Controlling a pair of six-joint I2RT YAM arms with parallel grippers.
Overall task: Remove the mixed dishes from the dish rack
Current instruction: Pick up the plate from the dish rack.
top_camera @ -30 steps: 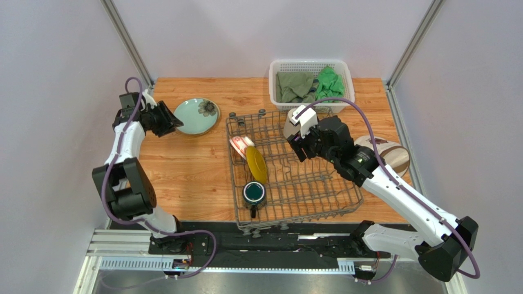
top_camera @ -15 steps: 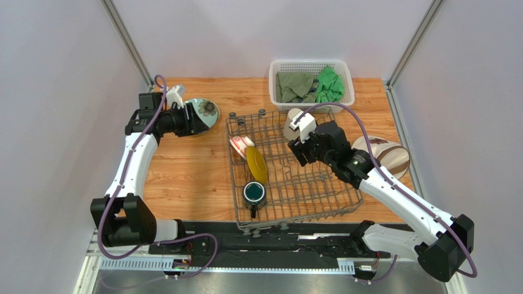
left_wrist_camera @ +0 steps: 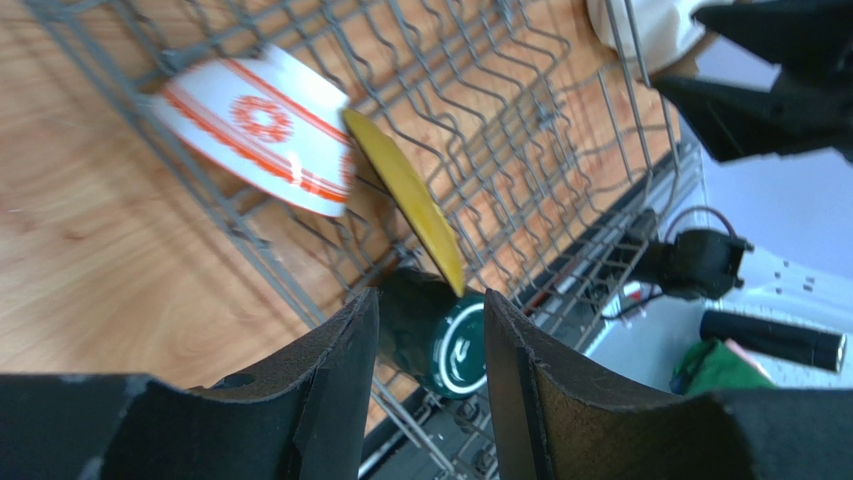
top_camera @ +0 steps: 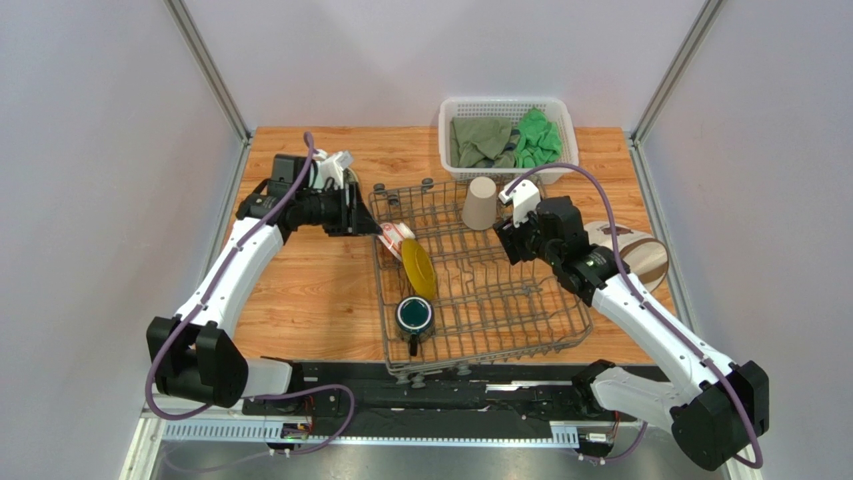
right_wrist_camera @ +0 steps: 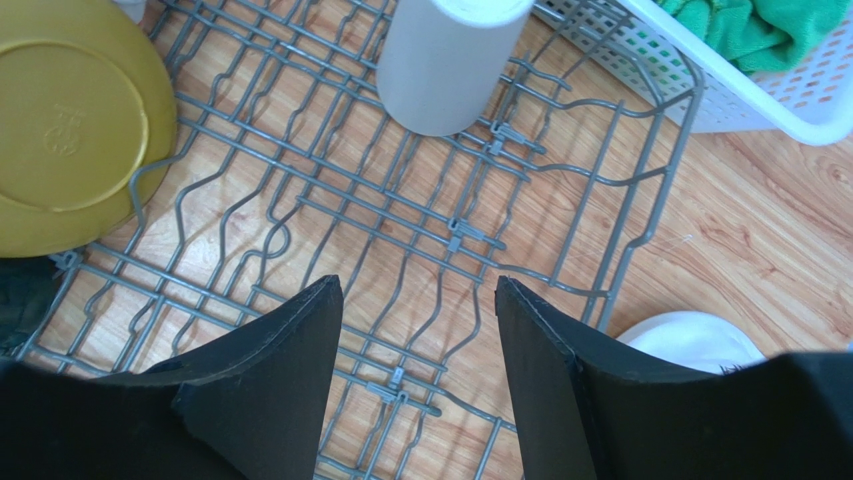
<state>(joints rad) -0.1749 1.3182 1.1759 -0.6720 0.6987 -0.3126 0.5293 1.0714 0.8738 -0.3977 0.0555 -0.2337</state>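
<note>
The grey wire dish rack [top_camera: 521,300] holds the red-and-white bowl [top_camera: 393,238], the yellow-and-green plate [top_camera: 418,268] on edge, the dark teal mug [top_camera: 413,316] and the tall beige cup [top_camera: 480,203], upside down at the far edge. The cream bird plate [top_camera: 631,250] lies on the table to the right of the rack. The pale green plate is hidden under my left arm. My left gripper [top_camera: 358,215] is open and empty at the rack's left edge, near the bowl [left_wrist_camera: 262,128]. My right gripper [top_camera: 511,240] is open and empty over the rack, just right of the cup [right_wrist_camera: 451,60].
A white mesh basket [top_camera: 506,108] with green cloths [top_camera: 538,137] stands behind the rack, close to the cup. In the right wrist view the basket's wall [right_wrist_camera: 741,100] is beside the rack's corner wire [right_wrist_camera: 641,220]. Cage posts stand at the table's far corners.
My left arm has swung right from the pale green plate to the rack's left edge. My right gripper has drawn back to the right, away from the beige cup.
</note>
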